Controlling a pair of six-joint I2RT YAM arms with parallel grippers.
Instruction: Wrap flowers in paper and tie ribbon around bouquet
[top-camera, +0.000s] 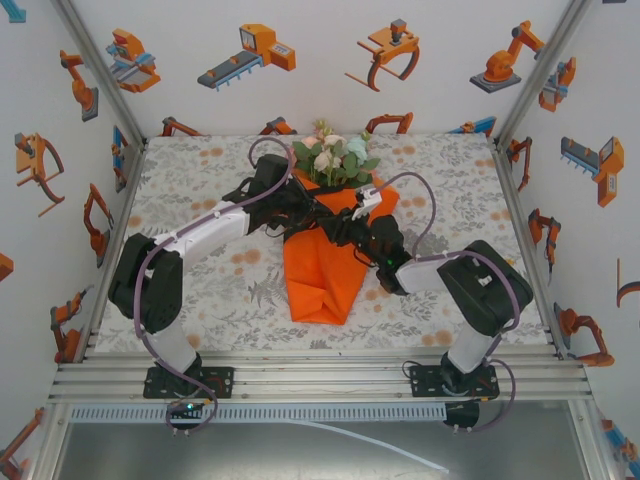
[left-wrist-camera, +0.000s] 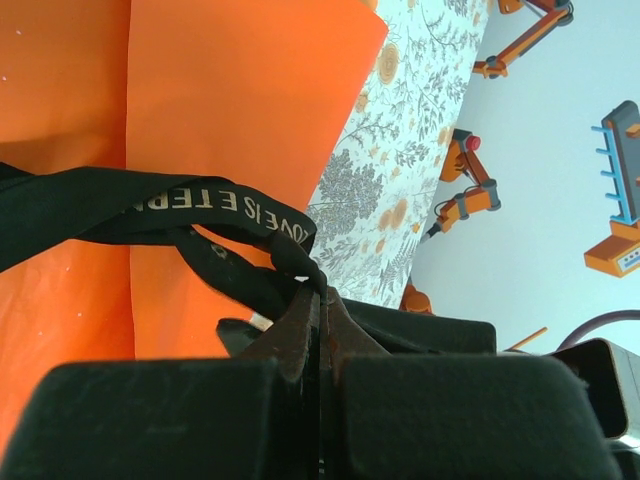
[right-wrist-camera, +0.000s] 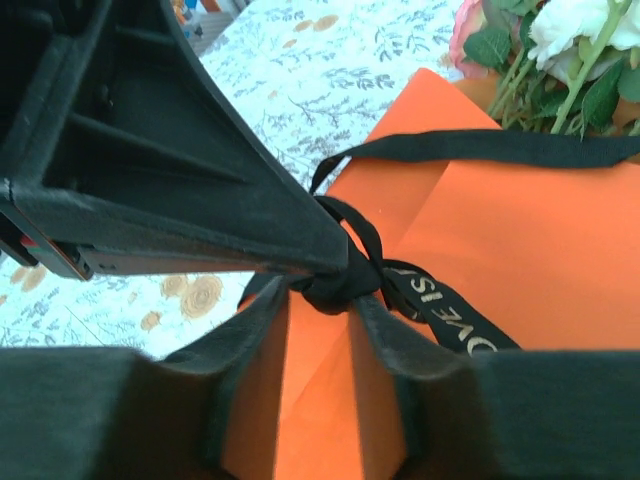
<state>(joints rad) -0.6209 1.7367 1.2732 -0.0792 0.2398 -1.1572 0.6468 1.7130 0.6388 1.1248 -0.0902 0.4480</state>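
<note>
The bouquet lies mid-table with the flowers at its far end and the orange paper as a cone around the stems. The black ribbon with pale lettering crosses the paper and ends in a knot. My left gripper is shut on the ribbon right at the knot. From the other side, my right gripper has its tips against both sides of that knot, with a gap behind them. Both grippers meet over the cone's upper part. Pink and white blooms show beyond the paper.
A grey floral table cover lies under everything. White walls with orange robot pictures close in the far end and both sides. A metal rail runs along the near edge by the arm bases.
</note>
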